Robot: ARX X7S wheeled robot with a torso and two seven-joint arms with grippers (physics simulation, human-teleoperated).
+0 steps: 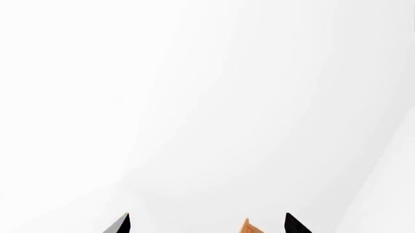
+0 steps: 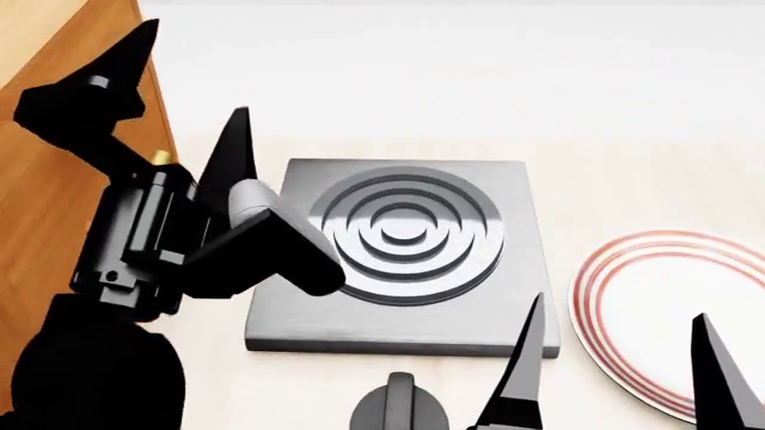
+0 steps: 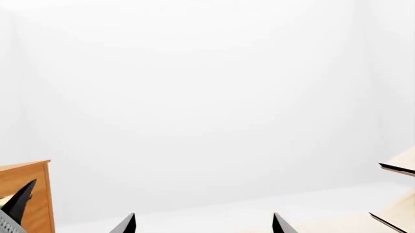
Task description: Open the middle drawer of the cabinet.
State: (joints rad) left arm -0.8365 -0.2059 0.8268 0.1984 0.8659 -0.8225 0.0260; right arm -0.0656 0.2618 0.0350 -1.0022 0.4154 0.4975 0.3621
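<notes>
The orange-brown wooden cabinet [image 2: 48, 179] fills the left edge of the head view; its corner also shows in the left wrist view [image 1: 250, 227] and the right wrist view [image 3: 29, 187]. My left gripper [image 2: 195, 70] is open, its two black fingers pointing away from me, right beside the cabinet's side. A small brass bit [image 2: 159, 157] peeks out behind the gripper's body. The drawer faces are hidden, so the middle drawer cannot be made out. My right gripper [image 2: 619, 309] is open and empty low at the right. Both wrist views show spread fingertips [image 1: 126, 218] [image 3: 131, 218] against white wall.
A grey square burner plate with concentric rings [image 2: 407, 233] lies in the middle, with a grey knob [image 2: 400, 408] at its near side. A white plate with red rings [image 2: 669, 305] lies at the right under my right gripper. A pale wooden rack [image 3: 399, 167] shows at the right wrist view's edge.
</notes>
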